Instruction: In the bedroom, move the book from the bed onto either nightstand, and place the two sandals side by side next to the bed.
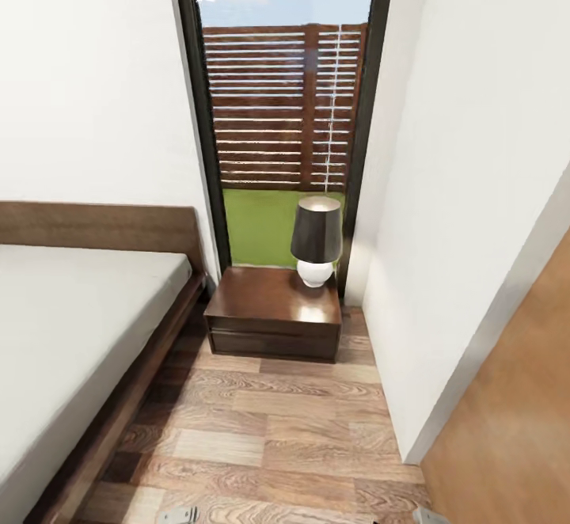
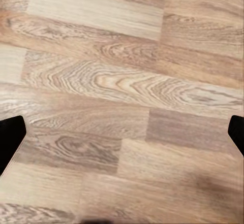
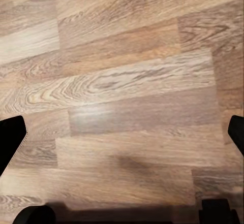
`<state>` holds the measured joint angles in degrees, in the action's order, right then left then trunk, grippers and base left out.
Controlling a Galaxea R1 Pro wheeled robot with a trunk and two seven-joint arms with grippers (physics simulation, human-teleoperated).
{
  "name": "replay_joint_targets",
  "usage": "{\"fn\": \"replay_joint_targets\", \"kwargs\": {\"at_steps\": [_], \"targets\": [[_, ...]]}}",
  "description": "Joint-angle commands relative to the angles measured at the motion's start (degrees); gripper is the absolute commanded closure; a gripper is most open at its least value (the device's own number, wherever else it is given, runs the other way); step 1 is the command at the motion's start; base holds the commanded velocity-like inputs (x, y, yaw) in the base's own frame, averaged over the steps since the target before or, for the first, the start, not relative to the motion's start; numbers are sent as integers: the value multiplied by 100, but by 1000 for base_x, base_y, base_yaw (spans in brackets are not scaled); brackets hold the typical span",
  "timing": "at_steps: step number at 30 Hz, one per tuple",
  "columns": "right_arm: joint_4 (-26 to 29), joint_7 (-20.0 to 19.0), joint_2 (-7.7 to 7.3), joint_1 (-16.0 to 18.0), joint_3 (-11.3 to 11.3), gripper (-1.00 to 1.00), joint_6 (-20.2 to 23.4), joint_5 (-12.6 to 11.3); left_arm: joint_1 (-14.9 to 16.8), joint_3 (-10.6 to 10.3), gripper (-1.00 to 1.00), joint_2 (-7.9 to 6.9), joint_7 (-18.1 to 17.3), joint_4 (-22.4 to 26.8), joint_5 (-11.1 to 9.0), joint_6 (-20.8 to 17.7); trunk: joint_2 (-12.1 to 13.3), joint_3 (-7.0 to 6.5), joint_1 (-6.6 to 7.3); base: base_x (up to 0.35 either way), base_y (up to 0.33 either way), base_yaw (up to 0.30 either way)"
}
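The bed (image 1: 71, 310) fills the left of the head view, its pale mattress bare on top, with a dark wooden frame and headboard. A dark brown nightstand (image 1: 273, 322) stands against the tall window just right of the bed's head. In the left wrist view my left gripper (image 2: 122, 135) hangs open over bare wood planks, its black fingertips (image 2: 10, 137) at the frame's edges. My right gripper (image 3: 122, 137) is likewise open above the floor, nothing between its fingers (image 3: 11, 140). The book and the sandals are out of view.
A lamp (image 1: 316, 241) with a dark shade and white base stands on the nightstand's back right corner. A white wall (image 1: 467, 215) closes the right side, and a brown door panel (image 1: 514, 421) sits at the lower right. Wood-plank floor (image 1: 269, 429) runs between bed and wall.
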<state>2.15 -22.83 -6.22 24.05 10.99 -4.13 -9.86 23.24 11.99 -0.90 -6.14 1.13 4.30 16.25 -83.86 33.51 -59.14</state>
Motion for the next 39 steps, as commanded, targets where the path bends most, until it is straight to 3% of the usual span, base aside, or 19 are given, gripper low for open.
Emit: {"fn": "replay_joint_targets", "kwargs": {"at_steps": [1, 11, 29, 39], "targets": [[-7, -30, -2, 3, 12, -100, -9, -42, 5, 49, -100, 0, -19, -8, 44, 18, -2, 5, -3, 318, 0, 276], [-8, -28, -2, 3, 11, -100, -9, -42, 5, 49, -100, 2, -17, -8, 44, 18, -2, 5, -3, 318, 0, 248], [-6, -31, -2, 3, 9, -100, -9, -42, 5, 49, -100, 2, -17, -8, 44, 18, -2, 6, -3, 312, -41, 23], [-8, -29, -2, 3, 10, -100, -9, -42, 5, 49, -100, 2, -18, -12, 44, 18, -2, 30, -3, 177, -110, 240]]}}
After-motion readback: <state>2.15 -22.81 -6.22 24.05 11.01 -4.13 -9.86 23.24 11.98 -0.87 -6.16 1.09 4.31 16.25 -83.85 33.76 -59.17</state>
